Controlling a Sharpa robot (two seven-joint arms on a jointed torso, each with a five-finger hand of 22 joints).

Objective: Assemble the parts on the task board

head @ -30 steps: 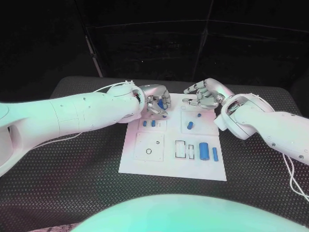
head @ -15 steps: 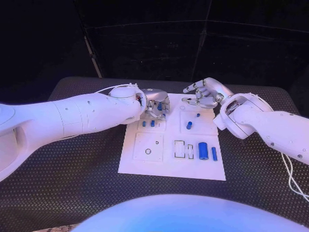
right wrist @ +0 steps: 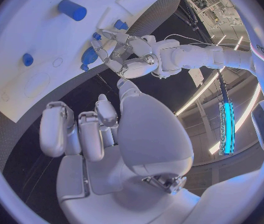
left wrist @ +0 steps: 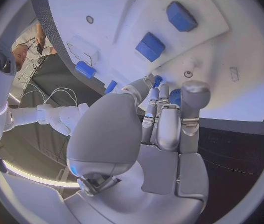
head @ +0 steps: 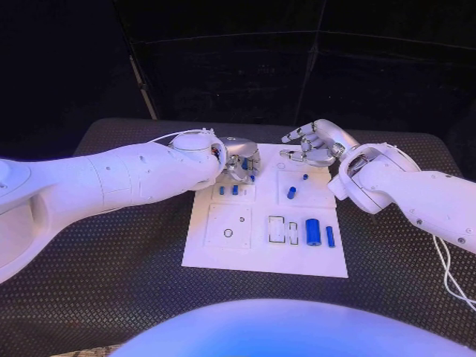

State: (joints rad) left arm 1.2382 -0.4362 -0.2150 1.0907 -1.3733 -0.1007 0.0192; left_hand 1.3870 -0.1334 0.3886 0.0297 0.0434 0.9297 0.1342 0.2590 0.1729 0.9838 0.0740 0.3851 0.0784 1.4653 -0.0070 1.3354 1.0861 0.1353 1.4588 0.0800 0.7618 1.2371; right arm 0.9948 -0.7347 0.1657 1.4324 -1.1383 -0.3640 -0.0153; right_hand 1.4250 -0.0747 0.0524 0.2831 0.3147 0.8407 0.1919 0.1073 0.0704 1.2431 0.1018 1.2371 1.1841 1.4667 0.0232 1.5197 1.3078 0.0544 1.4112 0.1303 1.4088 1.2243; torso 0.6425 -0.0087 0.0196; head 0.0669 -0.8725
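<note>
The white task board (head: 262, 256) lies mid-table. On it are two small blue parts (head: 228, 190), a blue peg (head: 291, 193), a thick blue cylinder (head: 313, 232) and a slim blue bar (head: 330, 236). My left hand (head: 238, 160) hovers over the board's far left corner and pinches a small blue part (left wrist: 174, 95) between thumb and fingers. In the left wrist view, blue blocks (left wrist: 150, 46) sit on the board (left wrist: 138, 15) beyond the fingertips. My right hand (head: 315, 145) hangs over the far right corner, fingers loosely apart and holding nothing.
Empty rectangular slots (head: 278, 228) and a round hole (head: 228, 233) mark the board's near half. The black textured table (head: 109, 282) surrounds the board. A white cable (head: 453, 282) trails along the right side.
My left hand has sunk slightly toward the board with the blue part still in its fingers. The right hand has barely moved.
</note>
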